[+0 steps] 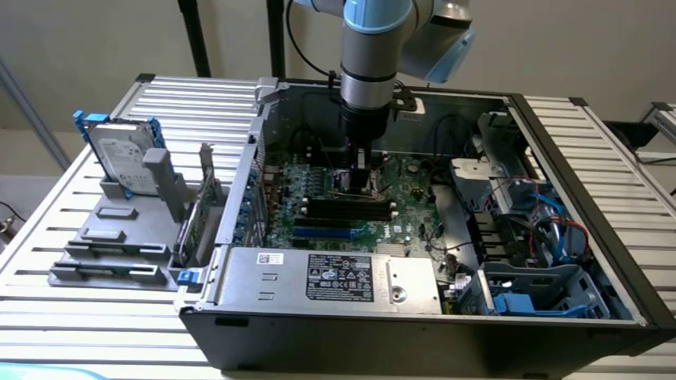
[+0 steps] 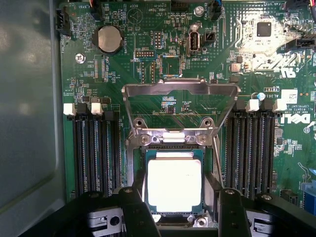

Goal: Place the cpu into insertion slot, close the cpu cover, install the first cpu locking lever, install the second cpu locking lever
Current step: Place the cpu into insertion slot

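We found the cpu lying flat in the insertion slot, pale face up, its edges roughly square to the socket's rim. The gripper hung just over it with its fingers spread and released. One finger stood on each side of the chip, with a gap visible on at least one side, so we judged that nothing was gripped. In the exterior view the gripper stood low over the green circuit board inside the open case. The cpu cover was swung up and open, hinged along the side of the slot away from the fingers.

We could not tell whether the chip was fully seated. If a corner rode on the rim, any pressure from the cover could bend the contacts beneath. The fingers sat close to the chip's edges, so a sideways drift could nudge it askew. The memory strips crowded both flanks, and a wide finger could snag there — or catch the raised cover and slam it down.
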You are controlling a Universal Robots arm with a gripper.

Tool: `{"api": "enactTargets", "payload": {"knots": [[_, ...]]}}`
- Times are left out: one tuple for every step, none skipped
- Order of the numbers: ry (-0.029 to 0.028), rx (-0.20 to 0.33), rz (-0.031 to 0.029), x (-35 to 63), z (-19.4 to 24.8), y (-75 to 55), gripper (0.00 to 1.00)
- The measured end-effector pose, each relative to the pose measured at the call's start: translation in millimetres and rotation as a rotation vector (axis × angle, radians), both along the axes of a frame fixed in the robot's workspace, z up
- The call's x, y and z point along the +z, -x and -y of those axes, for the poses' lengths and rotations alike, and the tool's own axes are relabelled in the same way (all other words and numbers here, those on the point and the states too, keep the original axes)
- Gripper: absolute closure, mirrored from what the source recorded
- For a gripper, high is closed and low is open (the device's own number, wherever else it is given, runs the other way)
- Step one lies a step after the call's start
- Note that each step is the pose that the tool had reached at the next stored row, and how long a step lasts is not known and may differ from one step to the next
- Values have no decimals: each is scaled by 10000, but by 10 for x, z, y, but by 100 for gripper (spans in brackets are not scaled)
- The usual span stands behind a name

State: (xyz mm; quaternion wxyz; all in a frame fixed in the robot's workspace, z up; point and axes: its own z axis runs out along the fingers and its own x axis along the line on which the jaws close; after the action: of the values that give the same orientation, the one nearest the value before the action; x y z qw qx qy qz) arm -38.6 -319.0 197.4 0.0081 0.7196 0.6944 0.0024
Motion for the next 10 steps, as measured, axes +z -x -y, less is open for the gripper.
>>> {"api": "enactTargets", "payload": {"knots": [[0,0,-1,0,0,0,44],[0,0,-1,0,0,0,38],[0,0,-2,0,0,0,38],[1,0,-3,0,0,0,38],[1,0,-4,0,0,0,38],[0,0,-5,0,0,0,38],[0,0,-5,0,0,0,38],[1,0,-6,0,0,0,38],[0,0,-13,0,-1,0,38],[0,2,-15,0,-2,-1,38]]}}
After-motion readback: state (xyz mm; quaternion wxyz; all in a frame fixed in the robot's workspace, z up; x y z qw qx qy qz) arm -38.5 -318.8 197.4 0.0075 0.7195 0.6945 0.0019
